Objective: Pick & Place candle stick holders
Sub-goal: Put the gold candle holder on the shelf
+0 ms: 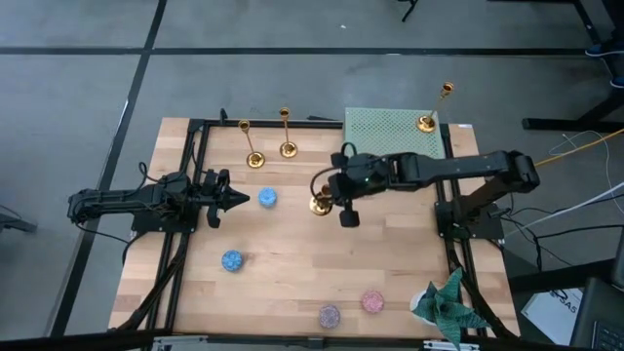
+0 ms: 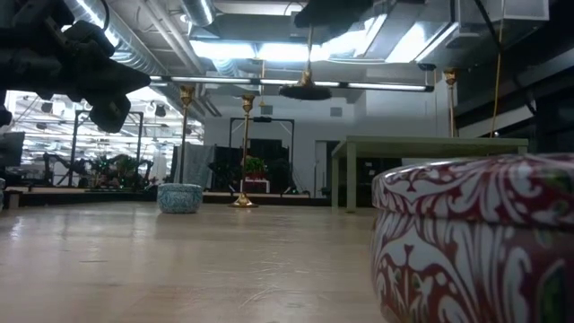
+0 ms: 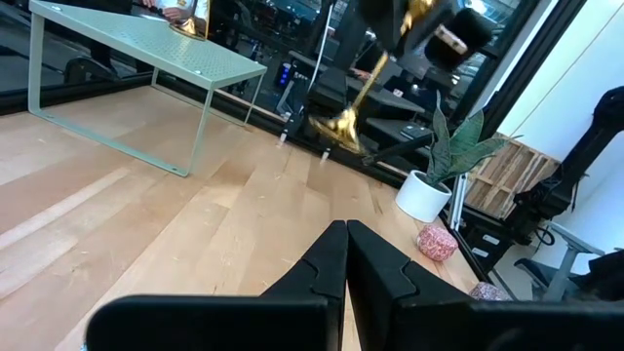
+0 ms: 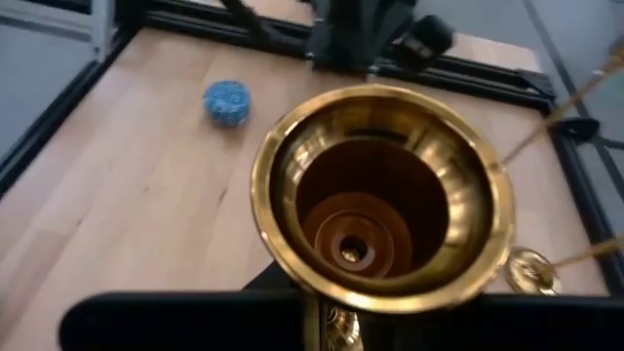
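The held candlestick (image 1: 321,203) hangs above the middle of the wooden surface (image 1: 292,273), clear of the boards: the low view shows its round base in the air with the thin stem rising from it. In the left wrist view the stem leans, base lower and swung toward that camera, so its long axis is tilted rather than plumb. The right wrist view looks straight into the open candle cup at the top of the stem (a wide gold ring filling most of the picture). The right pincer (image 1: 338,187) is clamped on the stem, its fingers drawn narrow around it.

Two more candlesticks (image 1: 253,146) (image 1: 286,135) stand upright side by side near the far edge, bases on the wood, stems vertical. A fourth (image 1: 432,109) stands on the green perforated riser (image 1: 390,130) at the far right corner.

The left pincer (image 1: 234,199) waits over the left side, fingers pressed together and empty, just beside a blue tin (image 1: 267,198). Another blue tin (image 1: 231,260) lies nearer the front, and a purple tin (image 1: 330,315) and a pink one (image 1: 372,301) sit by the front edge, with a potted plant (image 1: 447,304) at the right corner.
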Robot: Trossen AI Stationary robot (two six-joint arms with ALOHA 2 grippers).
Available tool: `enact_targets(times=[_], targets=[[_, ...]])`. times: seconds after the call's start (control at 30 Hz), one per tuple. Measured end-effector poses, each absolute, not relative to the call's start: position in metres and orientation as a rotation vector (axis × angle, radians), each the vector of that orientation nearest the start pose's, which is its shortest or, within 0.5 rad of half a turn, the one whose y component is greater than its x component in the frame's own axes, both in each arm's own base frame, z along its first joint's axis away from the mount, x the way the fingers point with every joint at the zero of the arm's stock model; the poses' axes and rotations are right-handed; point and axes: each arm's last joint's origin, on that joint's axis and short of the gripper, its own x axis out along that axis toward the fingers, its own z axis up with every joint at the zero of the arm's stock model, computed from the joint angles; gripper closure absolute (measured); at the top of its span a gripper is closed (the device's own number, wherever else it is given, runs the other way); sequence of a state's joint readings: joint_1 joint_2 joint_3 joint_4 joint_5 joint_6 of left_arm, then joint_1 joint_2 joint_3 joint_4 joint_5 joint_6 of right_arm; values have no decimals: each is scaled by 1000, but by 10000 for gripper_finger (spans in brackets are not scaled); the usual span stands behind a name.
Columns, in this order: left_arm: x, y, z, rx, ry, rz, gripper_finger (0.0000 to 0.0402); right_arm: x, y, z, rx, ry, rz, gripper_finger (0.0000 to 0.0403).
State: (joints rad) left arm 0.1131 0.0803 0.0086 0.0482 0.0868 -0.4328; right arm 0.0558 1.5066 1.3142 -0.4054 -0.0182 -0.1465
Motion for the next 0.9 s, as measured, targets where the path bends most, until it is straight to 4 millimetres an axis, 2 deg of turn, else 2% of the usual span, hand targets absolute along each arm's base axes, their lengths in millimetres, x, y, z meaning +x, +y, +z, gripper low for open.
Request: enact_targets(times=[0.17, 0.4, 0.73, 0.9], targets=[[102, 9, 164, -435, 19, 31, 396, 325, 14, 347, -87, 544, 80, 373], [102, 9, 165, -435, 19, 31, 396, 316, 6, 356, -54, 533, 49, 373], [102, 9, 165, -435, 18, 31, 396, 310, -50, 356, 13, 546, -148, 373], [102, 9, 165, -435, 18, 31, 396, 301, -82, 357, 102, 539, -270, 373]])
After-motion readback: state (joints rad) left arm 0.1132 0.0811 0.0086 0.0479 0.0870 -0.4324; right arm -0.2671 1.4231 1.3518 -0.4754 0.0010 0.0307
